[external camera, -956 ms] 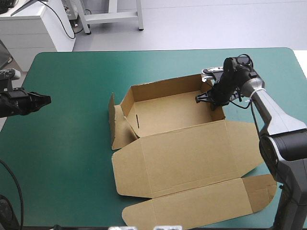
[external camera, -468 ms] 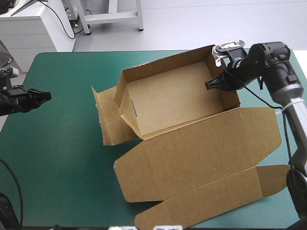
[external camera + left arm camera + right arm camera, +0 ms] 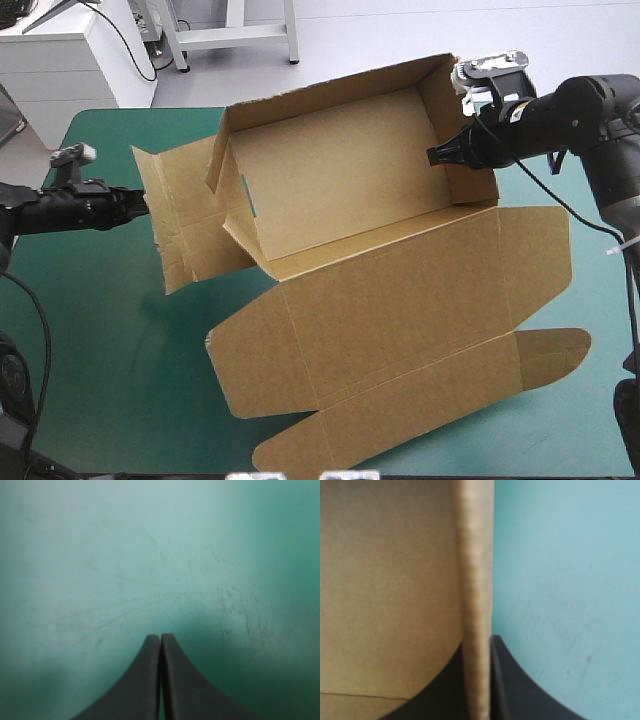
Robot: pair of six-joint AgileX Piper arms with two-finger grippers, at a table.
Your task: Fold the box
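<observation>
The brown box (image 3: 340,190) is a half-formed open tray, lifted and tilted above the teal-green table, with its lid panel and flaps (image 3: 400,330) hanging toward the near edge. My right gripper (image 3: 447,152) is shut on the tray's right wall; the right wrist view shows that wall's edge (image 3: 476,605) pinched between its fingers. My left gripper (image 3: 140,203) sits at the table's left, its tip close by the box's loose left side flap (image 3: 180,215). In the left wrist view its fingers (image 3: 160,645) meet in one arch over bare cover, holding nothing.
Teal-green cover (image 3: 90,330) lies open to the left and near left of the box. A white cabinet (image 3: 70,50) and a table frame stand beyond the far edge.
My right gripper has raised the box higher and tipped it, swinging the tray and its left flap leftward. My left gripper has moved right, up to that flap.
</observation>
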